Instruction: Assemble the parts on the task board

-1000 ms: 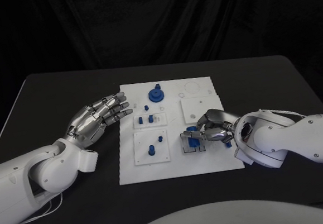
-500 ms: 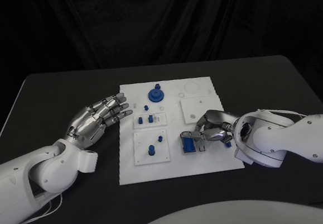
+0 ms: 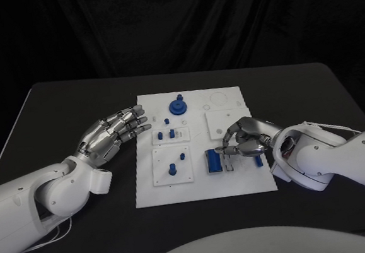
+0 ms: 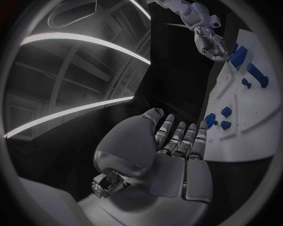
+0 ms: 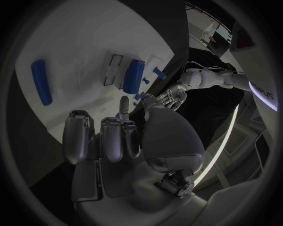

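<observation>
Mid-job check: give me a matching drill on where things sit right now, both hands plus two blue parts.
Things:
1. left hand
2. right hand
3. round blue part
4. long blue block

Places:
A. standing at the far end of the task board
B. over the black table, beside the board's left edge, fingers spread, holding nothing
C. lying flat on the board's near half
D. over the board's right side, fingertips next to the block

Pairs: 1-B, 2-D, 3-A, 4-C

A black table (image 3: pixel 61 111) stands before a dark curtain (image 3: pixel 186 18) (hanging in folds). Long light strips (image 4: pixel 82 40) glow overhead.
</observation>
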Motion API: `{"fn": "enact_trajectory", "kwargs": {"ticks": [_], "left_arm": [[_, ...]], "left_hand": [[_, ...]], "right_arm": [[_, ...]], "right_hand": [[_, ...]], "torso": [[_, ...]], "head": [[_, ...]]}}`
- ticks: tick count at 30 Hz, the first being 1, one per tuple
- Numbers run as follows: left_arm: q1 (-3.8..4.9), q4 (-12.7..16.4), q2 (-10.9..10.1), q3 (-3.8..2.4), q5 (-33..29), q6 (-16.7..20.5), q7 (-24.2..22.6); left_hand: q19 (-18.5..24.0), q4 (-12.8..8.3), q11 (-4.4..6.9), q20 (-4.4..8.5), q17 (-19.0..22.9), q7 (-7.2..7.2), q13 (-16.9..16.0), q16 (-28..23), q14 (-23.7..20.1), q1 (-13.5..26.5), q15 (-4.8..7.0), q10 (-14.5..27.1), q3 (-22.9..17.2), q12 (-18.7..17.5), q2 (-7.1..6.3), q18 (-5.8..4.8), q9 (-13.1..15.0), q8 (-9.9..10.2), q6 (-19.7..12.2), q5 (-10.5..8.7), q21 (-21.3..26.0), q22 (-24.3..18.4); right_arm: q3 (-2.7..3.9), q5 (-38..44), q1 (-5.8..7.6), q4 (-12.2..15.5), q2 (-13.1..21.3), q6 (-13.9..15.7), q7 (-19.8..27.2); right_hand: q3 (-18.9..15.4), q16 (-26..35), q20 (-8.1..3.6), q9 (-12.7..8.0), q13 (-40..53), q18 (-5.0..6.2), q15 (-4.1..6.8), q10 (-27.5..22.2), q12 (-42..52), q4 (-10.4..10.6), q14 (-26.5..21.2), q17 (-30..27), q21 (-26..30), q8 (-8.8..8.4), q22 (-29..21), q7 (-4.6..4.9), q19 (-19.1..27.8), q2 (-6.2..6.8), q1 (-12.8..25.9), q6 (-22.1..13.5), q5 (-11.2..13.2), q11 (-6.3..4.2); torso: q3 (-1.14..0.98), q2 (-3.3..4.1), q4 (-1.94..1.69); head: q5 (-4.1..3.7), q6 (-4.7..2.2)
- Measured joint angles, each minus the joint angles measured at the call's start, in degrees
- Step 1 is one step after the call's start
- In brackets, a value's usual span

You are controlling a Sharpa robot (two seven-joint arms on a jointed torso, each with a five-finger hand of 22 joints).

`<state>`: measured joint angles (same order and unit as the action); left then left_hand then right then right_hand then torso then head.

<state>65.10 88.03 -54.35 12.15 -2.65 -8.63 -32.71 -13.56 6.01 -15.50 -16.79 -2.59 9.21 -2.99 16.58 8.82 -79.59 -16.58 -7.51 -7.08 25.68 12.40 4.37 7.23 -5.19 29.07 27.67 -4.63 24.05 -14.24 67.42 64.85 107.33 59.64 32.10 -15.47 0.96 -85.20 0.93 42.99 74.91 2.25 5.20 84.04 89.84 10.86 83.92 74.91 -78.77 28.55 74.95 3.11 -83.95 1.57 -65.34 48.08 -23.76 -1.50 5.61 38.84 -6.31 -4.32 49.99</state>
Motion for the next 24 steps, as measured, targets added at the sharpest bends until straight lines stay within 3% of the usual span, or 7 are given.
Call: {"fn": "enact_trajectory", "kwargs": {"ticks": [2, 5, 7, 11, 14, 19, 24], "left_arm": [[-0.01, 0.0, -0.1, 0.00, 0.0, 0.0, 0.0], [-0.04, 0.1, -0.2, 0.00, 0.0, 0.0, 0.0], [-0.05, 0.1, -0.3, 0.00, 0.0, 0.0, 0.0], [-0.07, 0.1, -0.3, 0.00, 0.0, 0.0, 0.0], [-0.09, 0.1, -0.3, 0.00, 0.0, 0.0, 0.0], [-0.10, 0.1, -0.3, 0.00, 0.0, 0.0, 0.0], [-0.11, 0.2, -0.3, 0.00, 0.0, 0.0, 0.1]], "left_hand": [[0.0, 0.0, 0.00, 0.00, 0.0, 0.00, 0.0, 0.0, 0.0, 0.0, 0.00, 0.0, 0.0, 0.0, 0.00, 0.00, 0.0, 0.0, 0.0, 0.00, 0.0, 0.0], [0.0, 0.0, 0.00, 0.00, 0.0, 0.21, 0.0, 0.0, 0.0, 0.0, 0.00, 0.0, 0.0, 0.0, 0.00, 0.00, 0.0, 0.0, 0.2, 0.00, 0.0, 0.0], [0.0, 0.0, 0.00, 0.00, 0.0, 0.21, 0.0, 0.0, 0.0, 0.0, 0.00, 0.0, 0.0, 0.0, 0.00, 0.00, 0.0, 0.0, 0.2, 0.00, 0.0, 0.0], [0.0, 0.0, 0.00, 0.00, 0.0, 0.21, 0.0, 0.0, 0.0, 0.0, 0.00, 0.0, 0.0, 0.0, 0.00, 0.00, 0.0, 0.0, 0.2, 0.00, 0.0, 0.0], [0.0, 0.0, 0.00, 0.00, 0.0, 0.21, 0.0, 0.0, 0.0, 0.0, 0.00, 0.0, 0.0, 0.0, 0.00, 0.00, 0.0, 0.0, 0.2, 0.00, 0.0, 0.0], [0.0, -0.1, 0.01, 0.00, 0.0, 0.00, 0.0, 0.0, 0.0, 0.0, 0.00, 0.0, -0.4, 0.2, 0.00, 0.01, 0.0, 0.0, 0.4, 0.00, 0.0, 0.0], [0.0, -0.1, 0.01, 0.00, 0.0, 0.00, 0.0, 0.0, 0.0, 0.0, 0.00, 0.0, -0.4, 0.2, 0.00, 0.00, 0.0, 0.0, 0.4, 0.00, 0.0, 0.0]], "right_arm": [[0.00, 2.9, -0.01, 0.6, 0.8, 2.0, 1.1], [-0.02, 7.0, -0.09, 1.5, 1.9, 3.9, 1.7], [-0.04, 10.2, -0.20, 2.0, 2.4, 4.7, 1.9], [-0.05, 15.2, -0.54, 2.5, 2.6, 5.1, 1.8], [-0.05, 18.0, -1.08, 2.5, 2.5, 5.0, 1.8], [-0.06, 20.8, -2.48, 2.0, 1.8, 4.4, 1.9], [-0.06, 22.3, -4.13, 1.6, 1.0, 3.9, 1.7]], "right_hand": [[-0.4, 0.0, 0.25, -0.1, 0.0, 0.00, -0.39, 0.0, 0.0, -0.5, 0.1, 0.0, 0.0, -0.01, 0.0, 0.43, -0.2, 0.54, -1.4, -1.5, -0.1, 0.61], [-1.0, 0.0, 0.82, 0.2, 0.0, 0.00, -1.06, 0.0, 0.0, -1.2, 0.1, 0.0, 0.9, 0.44, 0.0, 1.30, 0.0, 1.19, -3.1, -4.6, 2.1, 1.42], [-1.6, 0.9, 1.70, 1.3, 0.0, 0.00, -1.96, 0.0, 0.0, -1.8, 0.1, 0.0, 2.6, 1.95, 0.0, 2.29, -0.1, 1.10, -5.4, -9.5, 3.2, 2.45], [-1.7, 2.2, 2.08, 1.5, 0.0, 0.91, -2.00, 0.0, -0.5, -2.9, 0.2, 0.0, 4.8, 2.79, 0.0, 3.51, 0.2, 1.00, -9.3, -19.9, 3.2, 2.44], [-1.9, 3.1, 2.62, -0.1, 0.0, 0.91, -2.20, -1.4, -3.4, -3.1, 0.0, 0.0, 6.5, 2.94, 0.0, 3.85, 0.8, 0.91, -11.3, -25.2, 3.6, 2.81], [-1.9, 3.4, 2.45, -3.3, 0.0, 0.90, -2.20, -4.1, -5.3, -3.1, 0.0, 0.0, 7.1, 2.40, 0.0, 3.92, 1.0, 0.81, -14.3, -31.5, 3.9, 2.82], [-2.6, 3.4, 2.45, -4.9, 0.0, 0.90, -2.40, -3.8, -5.0, -2.4, 0.2, 0.0, 6.9, 3.09, 0.0, 4.30, 1.0, 1.06, -14.5, -33.8, 5.2, 3.16]], "torso": [[0.00, 0.00, 0.00], [-0.01, -0.01, 0.00], [-0.02, -0.01, -0.01], [-0.01, -0.03, -0.03], [-0.01, -0.03, -0.03], [0.01, -0.02, -0.04], [0.02, -0.01, -0.04]], "head": [[0.03, 0.00], [0.13, 0.00], [0.25, 0.00], [0.35, 0.00], [0.35, 0.00], [0.38, 0.00], [0.45, 0.00]]}}
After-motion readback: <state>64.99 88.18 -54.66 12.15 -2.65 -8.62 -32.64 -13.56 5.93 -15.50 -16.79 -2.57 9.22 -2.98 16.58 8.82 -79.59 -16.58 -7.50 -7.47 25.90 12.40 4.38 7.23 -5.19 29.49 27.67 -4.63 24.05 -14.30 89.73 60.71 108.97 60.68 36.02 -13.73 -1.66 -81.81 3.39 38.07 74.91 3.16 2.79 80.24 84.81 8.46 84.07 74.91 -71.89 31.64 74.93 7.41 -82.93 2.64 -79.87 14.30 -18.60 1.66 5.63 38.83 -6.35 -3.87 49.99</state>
